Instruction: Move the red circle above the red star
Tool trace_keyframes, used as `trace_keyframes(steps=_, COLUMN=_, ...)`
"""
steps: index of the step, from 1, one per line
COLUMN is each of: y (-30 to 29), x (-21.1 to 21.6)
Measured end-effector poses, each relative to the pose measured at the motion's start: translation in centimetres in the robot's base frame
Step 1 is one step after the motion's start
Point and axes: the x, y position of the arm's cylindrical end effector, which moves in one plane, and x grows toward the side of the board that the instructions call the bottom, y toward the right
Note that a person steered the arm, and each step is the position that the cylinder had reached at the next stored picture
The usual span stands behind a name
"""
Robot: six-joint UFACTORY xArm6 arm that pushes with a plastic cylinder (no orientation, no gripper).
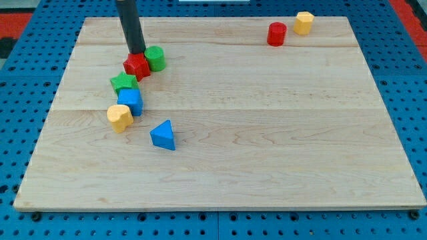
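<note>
The red circle (276, 33) is a short cylinder near the view's top right, beside a yellow block (303, 23). The red star (137, 66) lies at the view's upper left, touching a green round block (155, 59) on its right. My tip (135, 53) stands at the red star's top edge, touching or nearly touching it. The red circle is far to the right of the star and my tip.
Below the red star a green star (124, 83), a blue cube (131, 101) and a yellow block (119, 117) form a cluster. A blue triangle (163, 135) lies lower. The wooden board (267, 147) rests on a blue pegboard.
</note>
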Motion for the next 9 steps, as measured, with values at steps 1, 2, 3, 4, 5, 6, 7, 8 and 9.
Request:
trace_keyframes(steps=1, y=0.0, x=0.5)
trace_keyframes(steps=2, y=1.7, x=0.5)
trace_keyframes(steps=3, y=6.2, x=0.5)
trace_keyframes(steps=4, y=9.7, x=0.5)
trace_keyframes(steps=5, y=8.9, x=1.4)
trace_keyframes(steps=6, y=9.7, x=3.4)
trace_keyframes(steps=7, y=12.3, x=2.8)
trace_keyframes(steps=8, y=12.9, x=5.2)
trace_keyframes(steps=9, y=12.4, x=9.3)
